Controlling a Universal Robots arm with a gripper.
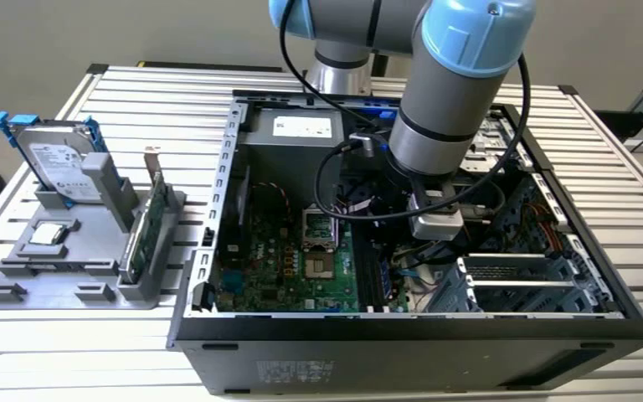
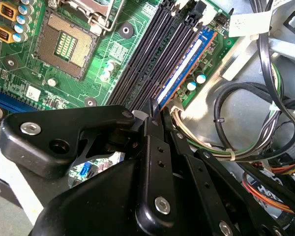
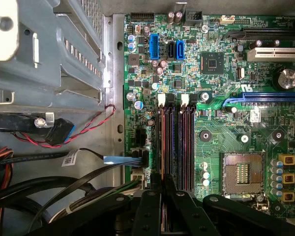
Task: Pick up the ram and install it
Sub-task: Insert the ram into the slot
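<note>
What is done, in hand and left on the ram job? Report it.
Done: the ram is inside the open computer case, standing along the board-edge end of the row of memory slots.
In hand: the gripper appears closed on the middle part of it in the second wrist view.
Left: whether it is pressed fully home and latched cannot be told, so seating is unconfirmed.

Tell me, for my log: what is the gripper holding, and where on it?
The ram, pinched by the gripper near the middle of its top edge.

Green motherboard [image 3: 221, 128], black gripper [image 2: 155, 110], blue-edged ram [image 2: 184, 73]
</note>
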